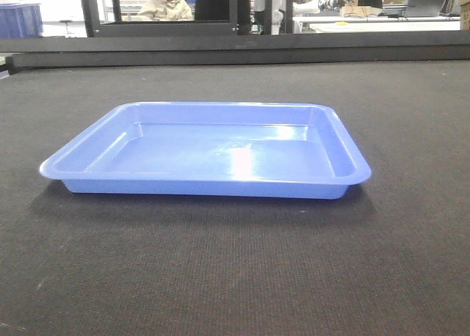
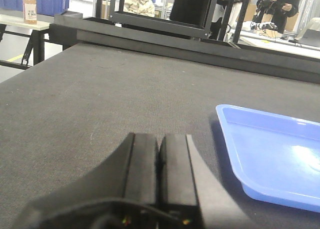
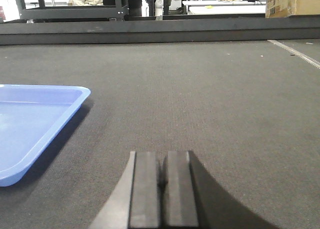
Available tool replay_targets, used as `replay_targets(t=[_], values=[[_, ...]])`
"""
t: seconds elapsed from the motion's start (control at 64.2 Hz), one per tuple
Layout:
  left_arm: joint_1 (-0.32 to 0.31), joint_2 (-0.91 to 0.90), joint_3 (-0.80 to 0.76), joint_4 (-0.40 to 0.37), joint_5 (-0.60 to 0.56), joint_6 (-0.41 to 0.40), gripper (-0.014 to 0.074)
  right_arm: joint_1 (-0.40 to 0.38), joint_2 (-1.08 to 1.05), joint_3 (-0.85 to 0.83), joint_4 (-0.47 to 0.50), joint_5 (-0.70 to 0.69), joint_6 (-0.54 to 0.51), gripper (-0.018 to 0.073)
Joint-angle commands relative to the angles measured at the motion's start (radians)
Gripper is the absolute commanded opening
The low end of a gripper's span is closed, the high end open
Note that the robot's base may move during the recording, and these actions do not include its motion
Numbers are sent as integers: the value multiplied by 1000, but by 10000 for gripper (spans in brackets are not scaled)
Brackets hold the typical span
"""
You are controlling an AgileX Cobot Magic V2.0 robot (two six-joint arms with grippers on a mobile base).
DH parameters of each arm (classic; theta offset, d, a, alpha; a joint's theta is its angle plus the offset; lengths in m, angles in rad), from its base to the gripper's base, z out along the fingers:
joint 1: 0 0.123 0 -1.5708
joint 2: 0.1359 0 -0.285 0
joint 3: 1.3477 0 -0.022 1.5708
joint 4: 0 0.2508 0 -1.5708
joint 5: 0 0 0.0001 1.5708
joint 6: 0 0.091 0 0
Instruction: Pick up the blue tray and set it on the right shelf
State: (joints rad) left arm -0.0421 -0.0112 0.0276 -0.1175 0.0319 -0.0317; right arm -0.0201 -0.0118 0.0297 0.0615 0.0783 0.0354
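Tray [image 1: 205,156] lies right of left hand [image 2: 159,141], left of right hand [image 3: 162,159]; both pressed together, clear of it.

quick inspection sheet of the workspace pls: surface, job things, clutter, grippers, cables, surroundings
surface: dark grey mat, flat; only the tray lies on it
job's things: blue tray flat on the mat, right way up, empty, nothing touching it; right shelf not in view
clutter: nothing seen
grippers: left gripper shut, empty, low over the mat to the tray's left; right gripper shut, empty, to the tray's right
cables: black one looped across the left gripper's base
surroundings: seated person behind a black frame, dark blue bin far left, bottle on a side table, cardboard box far right
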Motion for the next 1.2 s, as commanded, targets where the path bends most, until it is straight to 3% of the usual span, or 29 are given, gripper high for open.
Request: replay_targets(t=[0.0, 0.919, 0.981, 1.09, 1.183], values=[[-7, -16, 32, -7, -83, -2, -48, -1, -19, -24, 0, -90, -8, 57], [-7, -16, 32, -27, -92, -2, -48, -1, -19, -24, 0, -113, -8, 57], [-7, -16, 30, -71, -119, -2, -48, -1, -19, -25, 1, -156, -8, 57], [-7, -10, -15, -61, -192, -2, -48, -1, -19, -93, 9, -179, -8, 57], [-9, 12, -168, 22, -53, -2, -48, -1, -17, -228, 9, -67, -8, 57]])
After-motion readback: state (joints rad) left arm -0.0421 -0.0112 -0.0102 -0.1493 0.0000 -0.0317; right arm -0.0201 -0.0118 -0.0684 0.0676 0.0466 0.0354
